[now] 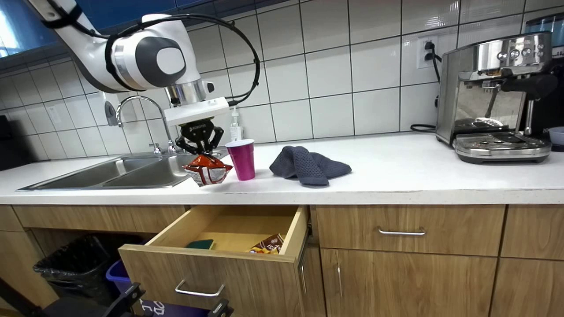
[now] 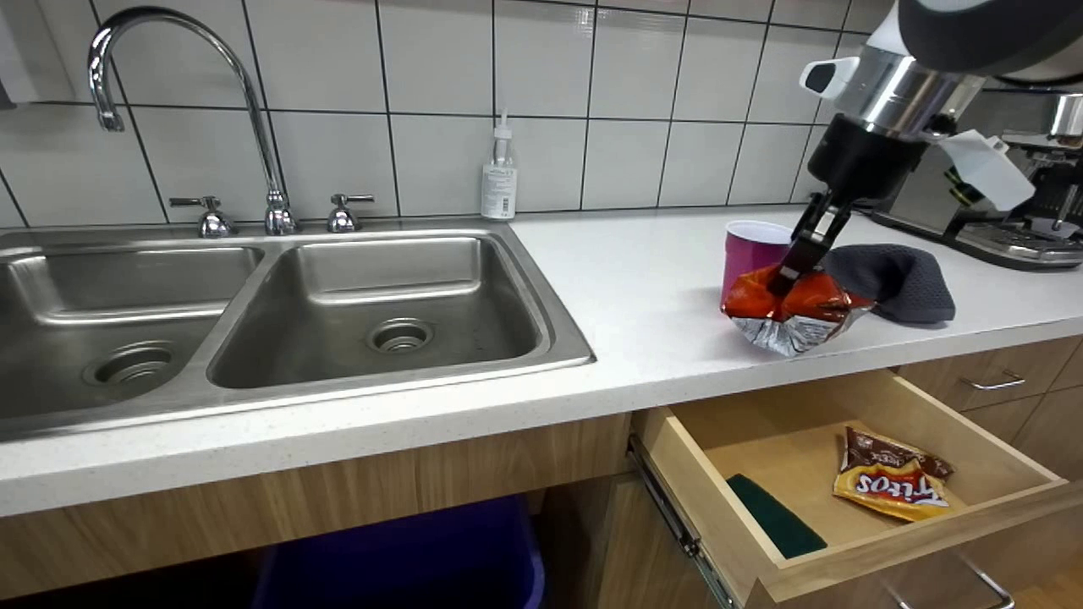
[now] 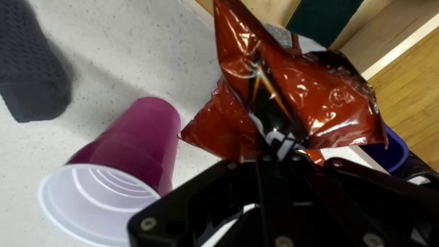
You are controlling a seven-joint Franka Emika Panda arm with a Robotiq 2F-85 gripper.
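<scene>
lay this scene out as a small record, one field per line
tool: closed, pinching a red snack bag
cup: magenta, upright on the counter
cloth: dark grey, bunched on the counter
drawer: pulled open
in drawer: brown-and-yellow snack bag, dark green object
sink: steel, two basins

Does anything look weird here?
A little: the drawer is pulled open, and the gray cloth lies crumpled on the counter, not folded. The red bag is scrunched where the gripper pinches it. Nothing looks spilled.
</scene>
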